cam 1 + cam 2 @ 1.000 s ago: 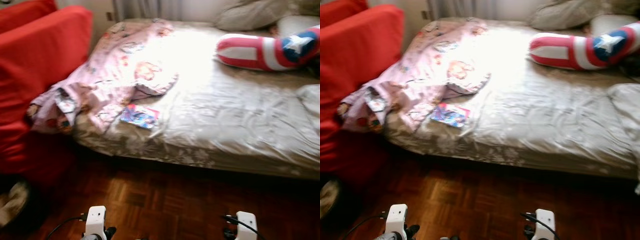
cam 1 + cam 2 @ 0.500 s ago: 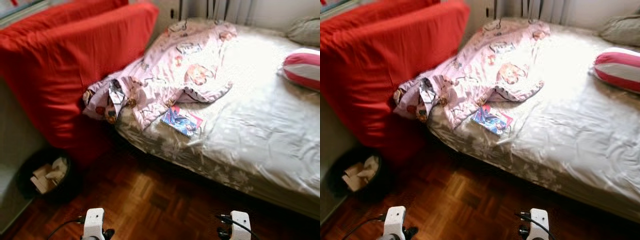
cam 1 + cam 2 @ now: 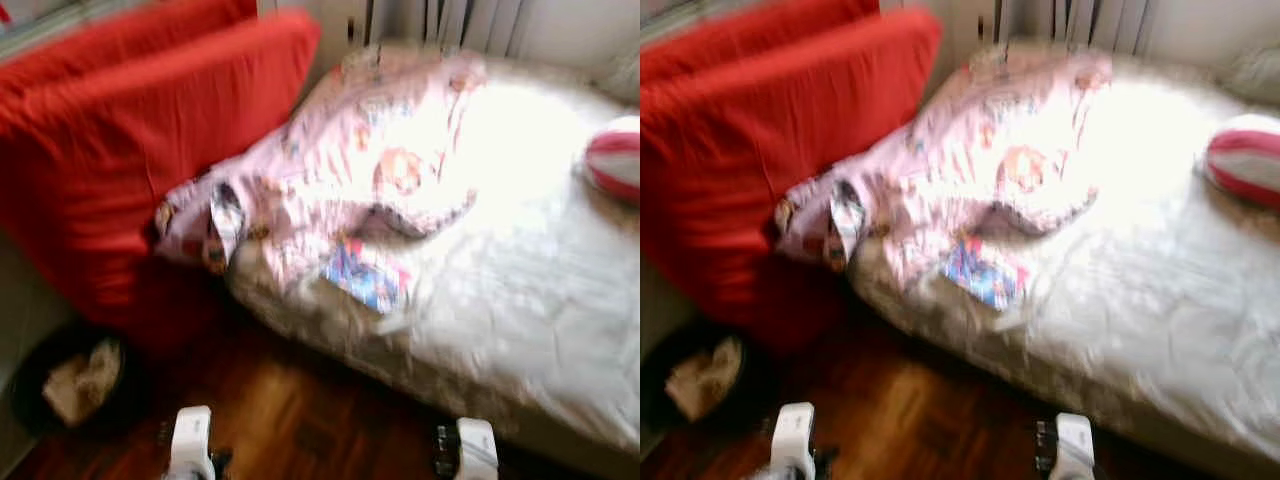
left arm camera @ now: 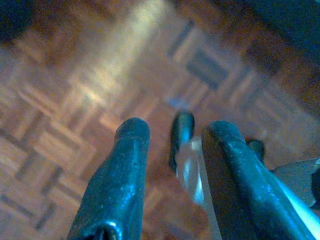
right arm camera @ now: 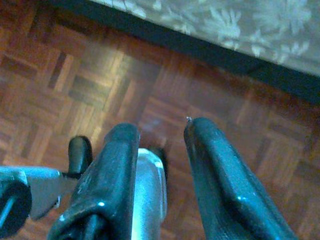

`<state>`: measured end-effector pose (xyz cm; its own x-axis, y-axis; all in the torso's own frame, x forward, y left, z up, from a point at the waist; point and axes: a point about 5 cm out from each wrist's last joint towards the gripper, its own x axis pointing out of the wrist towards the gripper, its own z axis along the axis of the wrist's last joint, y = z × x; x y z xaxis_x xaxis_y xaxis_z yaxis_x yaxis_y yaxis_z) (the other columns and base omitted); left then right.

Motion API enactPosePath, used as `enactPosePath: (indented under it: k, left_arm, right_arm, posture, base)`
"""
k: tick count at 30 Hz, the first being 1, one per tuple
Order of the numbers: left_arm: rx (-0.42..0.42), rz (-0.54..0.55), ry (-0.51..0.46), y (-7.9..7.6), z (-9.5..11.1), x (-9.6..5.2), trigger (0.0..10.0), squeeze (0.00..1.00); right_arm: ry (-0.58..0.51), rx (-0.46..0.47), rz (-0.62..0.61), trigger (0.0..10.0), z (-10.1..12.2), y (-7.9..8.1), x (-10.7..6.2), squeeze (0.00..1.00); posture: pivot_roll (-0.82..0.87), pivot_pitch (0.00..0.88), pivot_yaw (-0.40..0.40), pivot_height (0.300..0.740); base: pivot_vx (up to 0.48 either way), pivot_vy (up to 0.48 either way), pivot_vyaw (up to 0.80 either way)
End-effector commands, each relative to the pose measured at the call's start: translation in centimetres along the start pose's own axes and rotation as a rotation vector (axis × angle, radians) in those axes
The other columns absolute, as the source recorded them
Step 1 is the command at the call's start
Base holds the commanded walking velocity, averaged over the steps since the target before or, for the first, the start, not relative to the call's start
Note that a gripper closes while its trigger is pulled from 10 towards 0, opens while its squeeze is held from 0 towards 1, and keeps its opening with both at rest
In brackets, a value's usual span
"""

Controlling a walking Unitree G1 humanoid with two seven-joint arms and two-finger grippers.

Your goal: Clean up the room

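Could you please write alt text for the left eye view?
Blurred view of a bed with a crumpled pink patterned blanket and a small colourful booklet, beside a large red cushion, above wooden parquet floor.

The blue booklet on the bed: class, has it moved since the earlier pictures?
No. The booklet lies at the same spot just below the pink blanket's fold, near the bed's edge; only the camera has shifted.
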<state>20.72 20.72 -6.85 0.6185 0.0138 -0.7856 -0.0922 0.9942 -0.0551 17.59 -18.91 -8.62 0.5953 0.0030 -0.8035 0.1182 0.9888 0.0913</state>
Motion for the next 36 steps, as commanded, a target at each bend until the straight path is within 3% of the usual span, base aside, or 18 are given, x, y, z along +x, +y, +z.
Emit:
enactPosePath:
  k: [1, 8, 22, 31, 36]
  left_arm:
    - [-0.019, 0.008, 0.037, 0.1, -1.4, -0.2, 10.0, 0.00]
    - [-0.021, 0.008, 0.031, 0.1, -1.3, -0.2, 10.0, 0.00]
    - [-0.005, -0.014, 0.004, -0.5, -0.6, 0.0, 10.0, 0.00]
    - [0.004, -0.035, -0.081, -1.1, 1.4, 0.2, 10.0, 0.00]
    - [-0.009, -0.059, -0.209, -1.5, 4.0, 0.3, 10.0, 0.00]
  right_arm:
    - [0.017, 0.002, -0.008, 10.0, -0.6, -0.6, -0.2, 0.00]
    - [0.015, 0.008, 0.037, 10.0, -0.5, 0.0, -0.1, 0.00]
    - [0.001, 0.034, -0.004, 10.0, -0.7, -0.3, -0.2, 0.00]
    - [-0.040, 0.054, 0.008, 10.0, 0.0, -0.2, -0.1, 0.00]
    - [-0.101, 0.049, 0.025, 10.0, 1.5, 0.0, 0.1, 0.00]
  posture:
    - [0.03, 0.121, 0.025, 0.740]
    - [0.03, 0.132, 0.023, 0.740]
    - [0.03, 0.151, 0.023, 0.740]
    - [0.03, 0.164, 0.027, 0.740]
    - [0.02, 0.175, 0.030, 0.740]
  base:
    - [0.349, 0.000, 0.80]
    - [0.349, 0.000, 0.23]
    - [0.254, 0.000, 0.00]
    - [0.000, 0.000, 0.00]
    - [0.000, 0.000, 0.00]
